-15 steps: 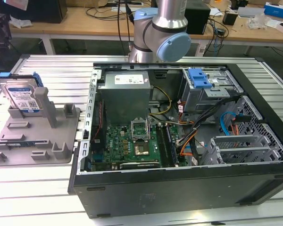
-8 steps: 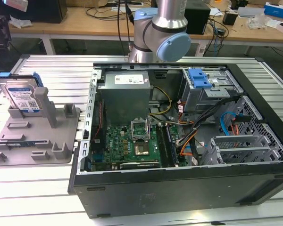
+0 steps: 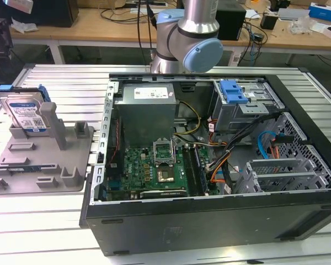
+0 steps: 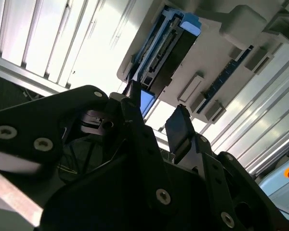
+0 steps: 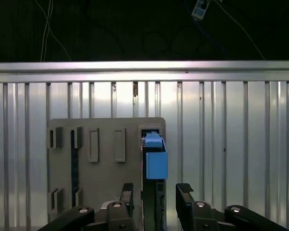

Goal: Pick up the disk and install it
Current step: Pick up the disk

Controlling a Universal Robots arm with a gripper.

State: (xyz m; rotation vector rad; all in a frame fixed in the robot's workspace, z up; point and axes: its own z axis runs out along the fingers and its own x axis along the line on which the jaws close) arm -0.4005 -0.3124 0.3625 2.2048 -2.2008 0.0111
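As it stands: silver-metal hard drive in blue plastic bracket (image 3: 27, 113) sits upright in grey holder (image 3: 49, 165), edge offered for grasping.
Fingers (image 5: 185, 197): spread, empty, aligned over that edge.

We see the disk (image 3: 27, 113) standing upright in a grey holder (image 3: 47, 165) on the exterior view's left, beside the open computer case (image 3: 209, 226), the arm (image 3: 190, 44) beyond it.
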